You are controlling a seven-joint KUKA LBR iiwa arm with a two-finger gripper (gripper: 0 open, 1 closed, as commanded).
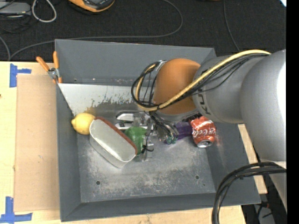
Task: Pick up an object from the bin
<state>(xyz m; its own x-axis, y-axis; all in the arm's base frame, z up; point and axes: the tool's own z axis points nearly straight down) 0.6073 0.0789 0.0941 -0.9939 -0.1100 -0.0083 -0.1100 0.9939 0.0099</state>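
The end effector [145,136] is being held low at the middle of the bin [140,190], right against a small, rounded green thing [134,135]. Whether it is open or gripping anything cannot be told. The green thing is being pressed by a pale oblong dish [111,143] with a red rim. A lemon [83,123] is lying beyond the dish, and a crushed red can [203,131] on the opposite side.
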